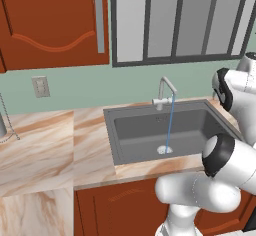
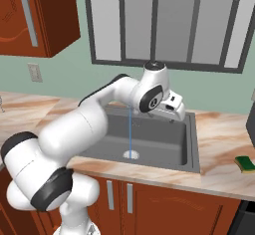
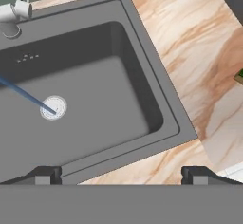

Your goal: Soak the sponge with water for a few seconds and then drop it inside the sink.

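Sink: the large dark grey rectangular sink (image 1: 150, 130) with a raised rim sits in the middle of the left base view, set into the marbled beige surface (image 1: 45, 145); it lies centre in the right base view (image 2: 164, 139) and takes the left and middle of the hand view (image 3: 95, 76).
Drain: a round silver drain (image 3: 53, 107) lies at the left of the hand view, on the basin floor.
Water: a thin light-blue stream of water (image 1: 170, 122) falls straight from the silver tap (image 1: 164, 94) onto the drain; in the right base view it runs down the frame's centre (image 2: 130, 129).
Sponge: the small green block with a yellow layer, the sponge (image 2: 245, 164), rests on the surface at the right edge of the right base view, well apart from the basin's right rim.
End effector: the two dark fingertips (image 3: 45, 175) stand wide apart at the bottom of the hand view, with nothing between them, the end effector (image 3: 121, 176) above the basin's near right corner.
Arm: the white arm (image 2: 119, 97) reaches over the basin in the right base view.
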Motion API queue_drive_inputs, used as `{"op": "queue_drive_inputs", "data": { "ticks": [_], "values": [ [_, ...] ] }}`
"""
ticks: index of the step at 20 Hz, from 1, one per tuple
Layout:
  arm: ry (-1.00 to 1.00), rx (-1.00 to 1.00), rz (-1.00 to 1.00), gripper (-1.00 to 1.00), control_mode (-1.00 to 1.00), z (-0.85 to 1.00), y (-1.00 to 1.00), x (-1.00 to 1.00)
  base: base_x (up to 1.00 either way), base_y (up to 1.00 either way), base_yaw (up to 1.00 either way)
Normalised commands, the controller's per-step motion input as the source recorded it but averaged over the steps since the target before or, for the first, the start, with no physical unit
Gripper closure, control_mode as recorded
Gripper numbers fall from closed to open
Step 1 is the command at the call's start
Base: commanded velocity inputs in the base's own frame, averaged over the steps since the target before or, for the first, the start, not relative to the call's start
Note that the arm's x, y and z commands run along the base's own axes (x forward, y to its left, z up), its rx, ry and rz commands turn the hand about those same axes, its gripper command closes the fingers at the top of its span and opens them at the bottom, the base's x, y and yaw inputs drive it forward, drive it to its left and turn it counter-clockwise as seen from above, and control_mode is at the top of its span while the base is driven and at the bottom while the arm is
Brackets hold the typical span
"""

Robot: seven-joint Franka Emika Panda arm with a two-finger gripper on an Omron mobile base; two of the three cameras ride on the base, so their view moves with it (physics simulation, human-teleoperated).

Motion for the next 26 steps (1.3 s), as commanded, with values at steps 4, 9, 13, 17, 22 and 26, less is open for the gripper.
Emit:
{"op": "queue_drive_inputs", "data": {
  "ticks": [4,9,13,17,22,26],
  "values": [
    [0.00,-0.07,0.00,-1.00,-1.00,-0.15,0.00,0.00,0.00,0.00,0.00],
    [0.00,-0.03,0.00,-1.00,-1.00,-0.01,0.00,-0.02,0.00,0.00,0.00],
    [0.04,0.00,0.00,-1.00,-1.00,0.00,-0.05,-0.01,0.00,0.00,0.00],
    [0.06,0.00,0.00,-1.00,-1.00,0.00,-0.28,0.00,0.00,0.00,0.00],
    [0.07,0.00,0.00,-1.00,-1.00,0.00,-0.38,0.00,0.00,0.00,0.00],
    [0.07,0.00,0.00,-1.00,-1.00,-0.02,-0.41,0.00,0.00,0.00,0.00]
  ]
}}
